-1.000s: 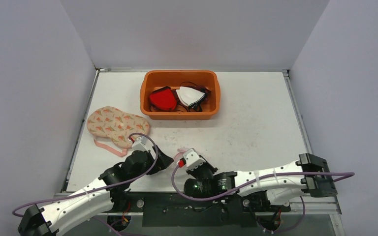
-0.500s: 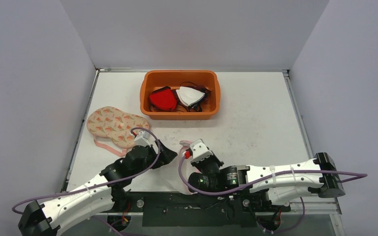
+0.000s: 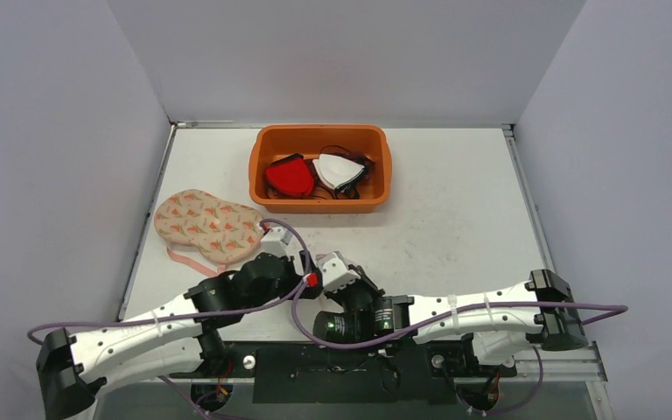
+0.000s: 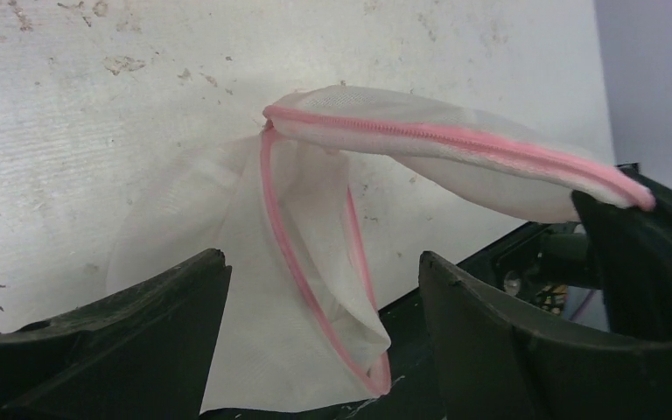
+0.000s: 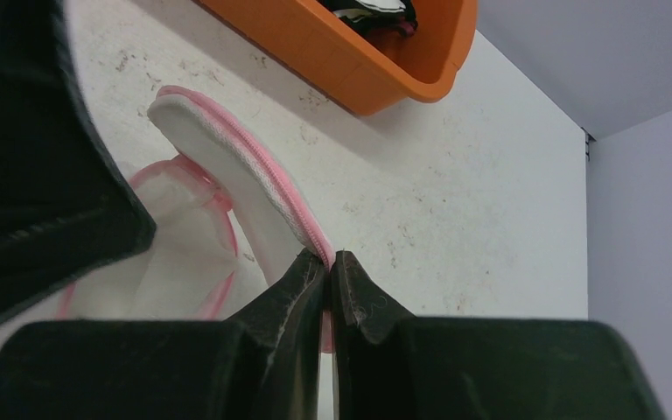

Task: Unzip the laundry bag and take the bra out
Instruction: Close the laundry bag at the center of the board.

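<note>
The laundry bag (image 4: pixel 455 171) is mostly hidden under both grippers in the top view. Its pink zip edge (image 5: pixel 258 171) is pinched tight by the right gripper (image 5: pixel 330 258). The left gripper (image 4: pixel 319 262) is held wide open and empty, with the bag between its fingers. A flowery bra (image 3: pixel 208 225) is seen at 10 o'clock from the grippers, on the table (image 3: pixel 455 219).

Bright even diffuse light, soft faint shadows, top view sharp, wrist views' near foreground blurred
</note>
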### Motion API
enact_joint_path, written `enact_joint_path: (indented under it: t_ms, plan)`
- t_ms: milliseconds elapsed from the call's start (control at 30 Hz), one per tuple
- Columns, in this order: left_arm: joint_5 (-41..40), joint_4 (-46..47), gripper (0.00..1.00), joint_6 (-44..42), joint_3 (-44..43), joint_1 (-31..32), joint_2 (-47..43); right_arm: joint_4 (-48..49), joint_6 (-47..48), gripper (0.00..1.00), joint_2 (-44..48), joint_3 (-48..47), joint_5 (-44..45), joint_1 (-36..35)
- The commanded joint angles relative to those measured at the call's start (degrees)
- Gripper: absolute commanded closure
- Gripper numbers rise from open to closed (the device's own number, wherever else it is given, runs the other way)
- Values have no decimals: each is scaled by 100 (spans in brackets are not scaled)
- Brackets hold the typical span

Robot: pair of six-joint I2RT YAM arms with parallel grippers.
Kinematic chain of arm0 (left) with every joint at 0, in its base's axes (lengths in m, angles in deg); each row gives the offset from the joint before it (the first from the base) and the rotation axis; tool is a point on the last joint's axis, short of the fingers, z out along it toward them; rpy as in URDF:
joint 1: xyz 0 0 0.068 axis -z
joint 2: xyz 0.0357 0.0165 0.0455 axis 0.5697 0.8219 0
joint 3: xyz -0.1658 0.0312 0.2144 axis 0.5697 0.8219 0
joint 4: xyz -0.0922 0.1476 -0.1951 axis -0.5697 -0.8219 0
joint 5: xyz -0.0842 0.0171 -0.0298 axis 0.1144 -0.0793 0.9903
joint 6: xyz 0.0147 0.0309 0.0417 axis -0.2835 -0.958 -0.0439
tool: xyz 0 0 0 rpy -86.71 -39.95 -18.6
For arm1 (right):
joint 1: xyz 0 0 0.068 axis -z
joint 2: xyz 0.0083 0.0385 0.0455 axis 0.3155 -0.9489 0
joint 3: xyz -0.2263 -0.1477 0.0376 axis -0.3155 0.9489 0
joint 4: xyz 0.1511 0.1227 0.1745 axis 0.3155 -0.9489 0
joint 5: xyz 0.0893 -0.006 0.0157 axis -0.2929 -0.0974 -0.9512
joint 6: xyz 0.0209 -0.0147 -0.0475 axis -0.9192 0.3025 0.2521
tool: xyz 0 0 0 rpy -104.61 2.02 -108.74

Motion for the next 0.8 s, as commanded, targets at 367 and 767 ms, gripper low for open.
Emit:
enact_joint_path:
  t_ms: [367, 767]
  plan:
    - [-626, 341, 39, -439, -520, 308, 1265, -382, 577, 95, 582, -812, 613, -8]
    - [-1043, 68, 33, -195, -498, 637, 1385, -441, 659, 95, 747, -901, 715, -4]
